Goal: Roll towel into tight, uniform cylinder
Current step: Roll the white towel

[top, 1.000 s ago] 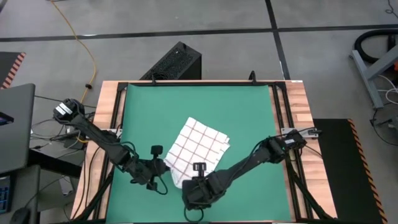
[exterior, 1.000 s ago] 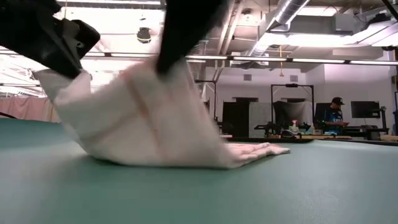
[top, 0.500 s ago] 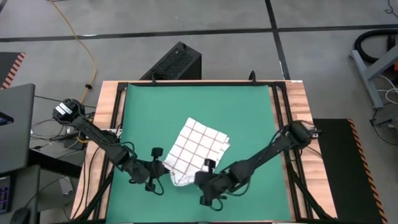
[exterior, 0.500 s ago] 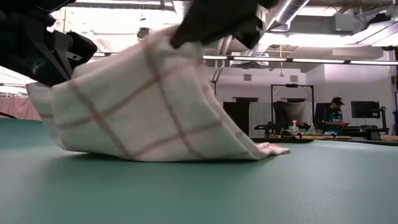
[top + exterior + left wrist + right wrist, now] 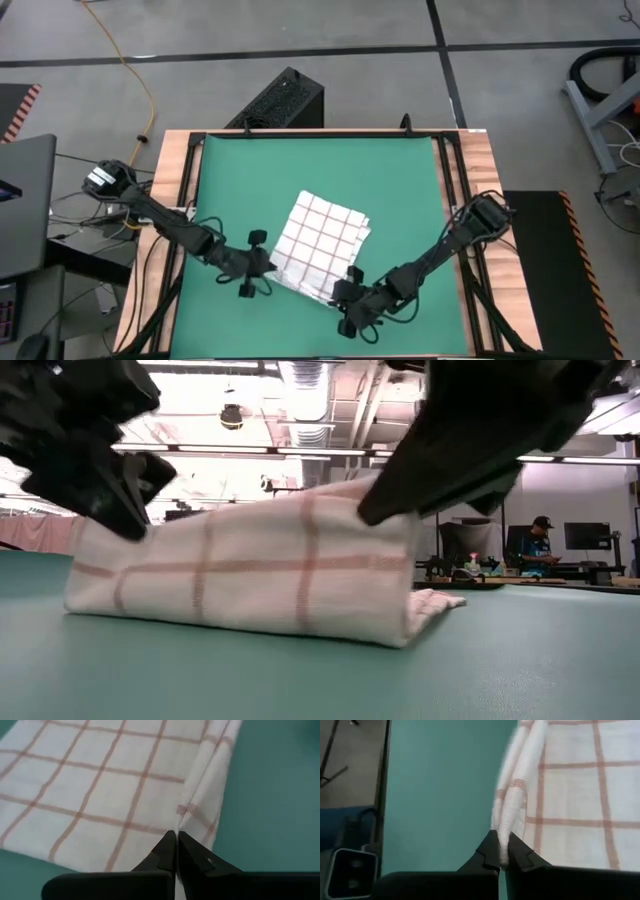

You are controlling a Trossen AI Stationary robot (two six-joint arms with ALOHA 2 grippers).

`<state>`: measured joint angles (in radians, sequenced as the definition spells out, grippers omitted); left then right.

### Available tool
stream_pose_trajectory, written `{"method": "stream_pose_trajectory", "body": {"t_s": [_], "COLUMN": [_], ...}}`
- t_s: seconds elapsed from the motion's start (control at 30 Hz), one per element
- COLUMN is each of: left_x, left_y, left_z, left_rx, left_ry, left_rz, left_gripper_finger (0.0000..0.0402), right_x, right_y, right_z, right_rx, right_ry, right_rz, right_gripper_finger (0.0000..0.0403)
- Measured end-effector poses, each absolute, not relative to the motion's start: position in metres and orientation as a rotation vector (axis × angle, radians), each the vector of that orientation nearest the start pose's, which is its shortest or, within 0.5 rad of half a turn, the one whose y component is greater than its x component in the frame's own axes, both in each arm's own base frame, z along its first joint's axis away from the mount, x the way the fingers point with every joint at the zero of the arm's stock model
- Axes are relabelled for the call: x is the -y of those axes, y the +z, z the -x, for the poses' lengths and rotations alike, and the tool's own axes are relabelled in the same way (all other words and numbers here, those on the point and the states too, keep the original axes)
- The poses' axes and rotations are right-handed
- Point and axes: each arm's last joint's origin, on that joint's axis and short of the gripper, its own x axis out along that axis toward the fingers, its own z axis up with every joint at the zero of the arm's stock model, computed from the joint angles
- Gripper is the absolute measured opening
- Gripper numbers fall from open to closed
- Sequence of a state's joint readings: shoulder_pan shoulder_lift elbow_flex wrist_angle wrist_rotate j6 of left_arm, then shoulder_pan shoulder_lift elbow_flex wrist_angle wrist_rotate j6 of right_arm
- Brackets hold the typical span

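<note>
The towel (image 5: pixel 320 238), white with a red-brown check, lies on the green mat (image 5: pixel 400 180) near its middle. Its near edge is raised off the mat and stretched between my two grippers. My left gripper (image 5: pixel 262 268) is shut on the near-left end of that edge. My right gripper (image 5: pixel 345 292) is shut on the near-right end. In the low view the towel (image 5: pixel 250 575) stands like a low wall, its lower part on the mat, between my left gripper (image 5: pixel 125 510) and my right gripper (image 5: pixel 395 505). My left gripper pinches the towel's near-left end (image 5: pixel 183 820) between its two fingers, at a fold line beside the hem; I cannot tell how many layers. The fingers come slanting down from the table's left. The held end is lifted, and the cloth below it reaches the mat. My right gripper pinches the towel's near-right end (image 5: pixel 509 827) between its two fingers, on a folded-over edge of several layers. The fingers come slanting down from the table's near right. The held end is lifted, and the edge runs taut to my left gripper.
The mat has bare room on all sides of the towel. A black frame and wooden table edges (image 5: pixel 480 170) border it. Cables and a laptop (image 5: pixel 25 200) lie off the table's left. A person (image 5: pixel 540 540) stands far off in the room.
My right gripper has gone toward the table's right and near edges with its end of the towel. My left gripper has stayed nearly in place. The raised near part, bunched in a peak before, is now drawn out level and taut between the grippers; the far part has stayed on the mat.
</note>
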<state>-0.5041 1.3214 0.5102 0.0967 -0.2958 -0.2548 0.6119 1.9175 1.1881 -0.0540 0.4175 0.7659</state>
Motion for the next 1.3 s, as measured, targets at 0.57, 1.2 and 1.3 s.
{"method": "stream_pose_trajectory", "body": {"t_s": [0.57,1.2,1.3], "left_x": [0.086,0.085,0.081], "left_y": [0.143,0.120,0.132], "left_z": [-0.213,-0.213,-0.203], "left_rx": [-0.709,-0.831,-0.858], "left_ry": [-0.125,-0.118,-0.096], "left_rz": [0.020,-0.127,-0.101], "left_gripper_finger": [0.0000,0.0066,0.0085], "right_x": [-0.214,-0.215,-0.215], "right_y": [0.130,0.126,0.126], "right_z": [-0.340,-0.335,-0.335], "right_rx": [-0.787,-0.819,-0.821], "right_ry": [-0.185,-0.197,-0.197], "right_rz": [-0.351,-0.338,-0.335], "right_gripper_finger": [0.0015,0.0016,0.0016]}}
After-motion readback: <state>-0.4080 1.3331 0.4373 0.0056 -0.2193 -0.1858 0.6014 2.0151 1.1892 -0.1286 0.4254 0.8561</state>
